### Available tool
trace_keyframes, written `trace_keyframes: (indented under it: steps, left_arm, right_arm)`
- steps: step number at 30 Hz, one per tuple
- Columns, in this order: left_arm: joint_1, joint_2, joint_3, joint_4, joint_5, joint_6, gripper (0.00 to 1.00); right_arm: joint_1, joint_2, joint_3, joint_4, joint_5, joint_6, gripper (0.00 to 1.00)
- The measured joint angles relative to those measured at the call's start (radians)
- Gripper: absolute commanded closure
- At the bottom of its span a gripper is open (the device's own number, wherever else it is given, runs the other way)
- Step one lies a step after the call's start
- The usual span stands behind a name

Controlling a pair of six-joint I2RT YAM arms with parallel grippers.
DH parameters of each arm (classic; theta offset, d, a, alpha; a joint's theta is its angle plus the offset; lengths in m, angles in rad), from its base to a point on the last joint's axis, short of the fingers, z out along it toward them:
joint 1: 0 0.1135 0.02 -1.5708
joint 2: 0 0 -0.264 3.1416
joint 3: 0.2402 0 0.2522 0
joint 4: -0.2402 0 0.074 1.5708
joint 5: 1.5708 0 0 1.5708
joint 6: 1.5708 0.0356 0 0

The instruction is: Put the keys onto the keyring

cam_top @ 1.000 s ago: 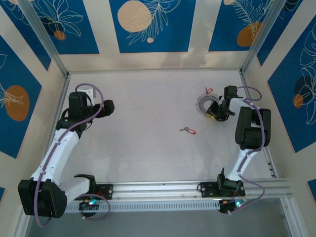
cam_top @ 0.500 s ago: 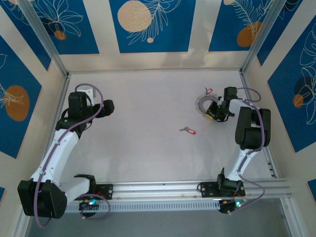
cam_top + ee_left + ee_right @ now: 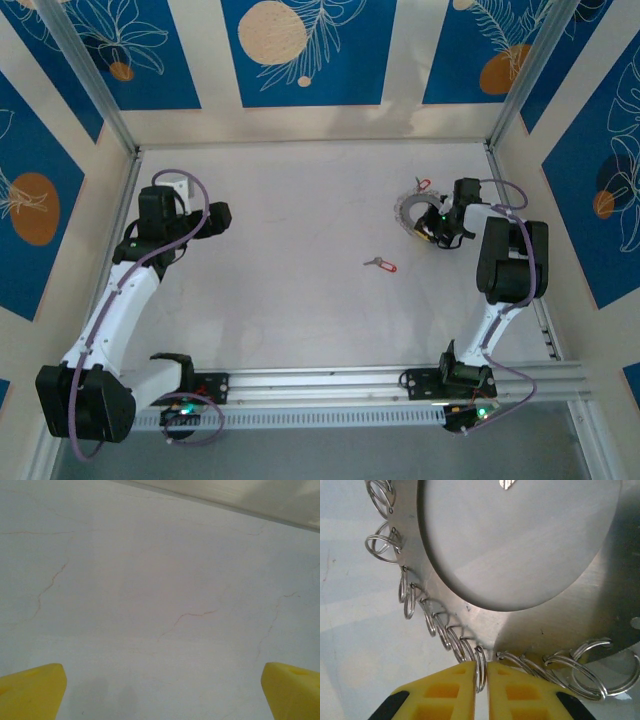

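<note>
- The flat silvery-grey doughnut-shaped metal keyring (image 3: 408, 210) lies on the pale, faintly cracked tabletop (image 3: 300, 230), far on the right side.
- In the right wrist view, the keyring (image 3: 545, 625) carries a row of small wire split loops (image 3: 382, 542) along its outer edge, around a wide central hole.
- The right hand (image 3: 432, 228) sits at the ring's near right edge.
- Close up, the right hand (image 3: 481, 669) has its yellow fingers (image 3: 445, 690) pressed almost together, pinching one of those small wire loops between the tips.
- One tiny silver key with a red plastic tag (image 3: 380, 264) lies flat on bare tabletop, nearer the arms and to the left of the ring, apart from it.
- A second small red-tagged key (image 3: 422, 184) sits at the ring's far edge; whether it touches or hangs from the ring is too small to tell.
- The left hand (image 3: 216, 218) is well apart from all of this, over the left side of the tabletop.
- In its own wrist view the left hand (image 3: 161, 695) is spread wide, with its yellow fingertips (image 3: 30, 690) at opposite lower corners and bare tabletop (image 3: 160, 580) between them.
</note>
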Motion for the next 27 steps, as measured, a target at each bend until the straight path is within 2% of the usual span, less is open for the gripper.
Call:
trace_keyframes:
  steps: [7, 12, 27]
  left_arm:
    - [0.000, 0.000, 0.000, 0.000, -0.001, 0.000, 0.00]
    - [0.000, 0.000, 0.000, 0.000, -0.004, 0.000, 0.00]
    - [0.000, -0.014, 0.000, 0.000, -0.005, 0.000, 0.00]
  right_arm:
    - [-0.007, 0.000, -0.008, 0.026, -0.029, 0.025, 0.84]
    - [-0.007, 0.000, -0.008, 0.035, -0.043, 0.040, 0.88]
    - [-0.004, 0.010, -0.003, 0.035, -0.047, 0.044, 0.85]
